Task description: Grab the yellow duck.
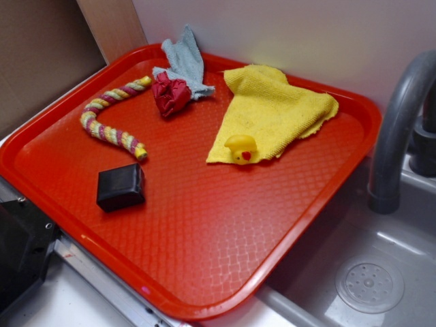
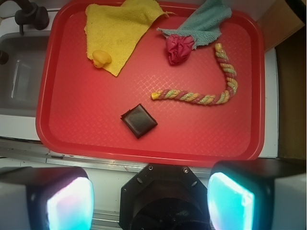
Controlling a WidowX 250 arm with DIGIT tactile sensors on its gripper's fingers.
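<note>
Lighting was bright and even in both views, with soft, short shadows. The red tray carried a mild sheen. In the wrist view the gripper's fingers were blurred, their pads glowing cyan-white.

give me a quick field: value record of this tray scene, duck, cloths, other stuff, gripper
tray: red, beside a sink
duck: yellow, tipped over on the edge of the yellow cloth
box: black, apart from the duck
rope: striped, curved
blue cloth: at the tray's far edge, a red crumpled item against it
gripper: open, off the tray's near edge, holding nothing
duck grabbed: not yet
</note>
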